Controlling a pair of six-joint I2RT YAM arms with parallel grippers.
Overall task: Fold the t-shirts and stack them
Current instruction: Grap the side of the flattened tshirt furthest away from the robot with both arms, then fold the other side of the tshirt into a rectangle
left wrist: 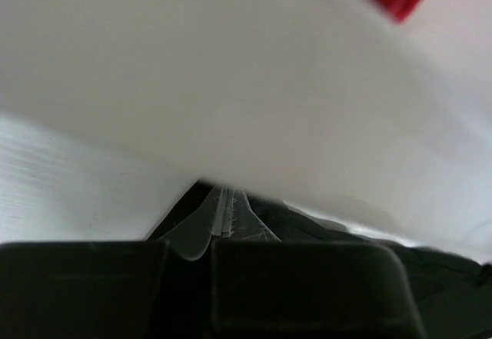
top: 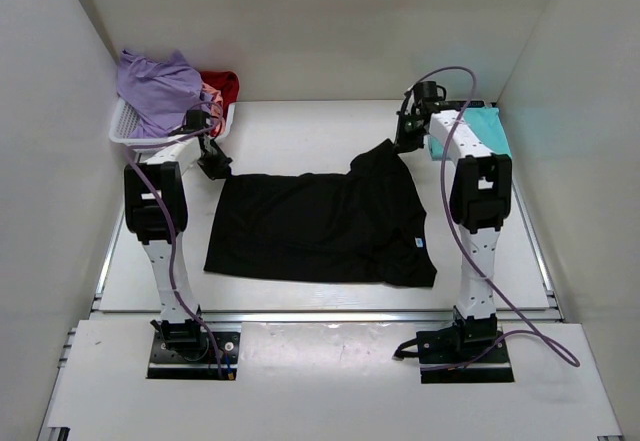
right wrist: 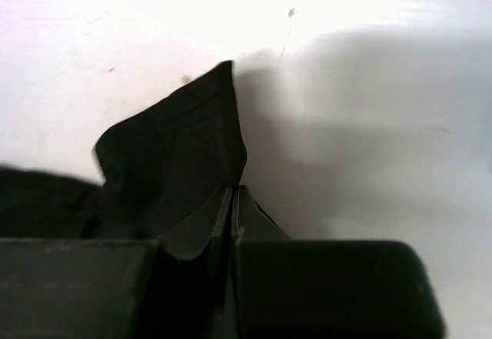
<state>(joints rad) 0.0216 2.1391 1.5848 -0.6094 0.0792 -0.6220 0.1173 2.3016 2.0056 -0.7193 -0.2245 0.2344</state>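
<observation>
Both tools are clenched on cloth. In its wrist view, the left tool [left wrist: 223, 217] has its fingertips pressed together over the edge of the black t-shirt [left wrist: 323, 231]. From above, this left tool [top: 216, 168] sits at the garment's 10 o'clock corner. The right tool [right wrist: 232, 201] pinches a fold of the same black t-shirt [right wrist: 169, 162], which stands up in a peak above the fingertips. Seen from above, the right tool [top: 405, 141] holds the shirt's 1 o'clock corner, lifted slightly off the surface [top: 300, 126].

The black t-shirt [top: 320, 226] lies spread across the middle of the surface between the two arms, with a small light label near its 4 o'clock corner.

Five t-shirts show in all, one of each colour. At 10 o'clock stands one white lattice basket [top: 125, 131] with the lavender t-shirt [top: 158, 86] heaped on it. The red t-shirt [top: 222, 86] is beside that, and a strip of the pink t-shirt [top: 208, 95] shows between them. At 2 o'clock, partly behind the right arm, lies the teal t-shirt [top: 490, 126].
</observation>
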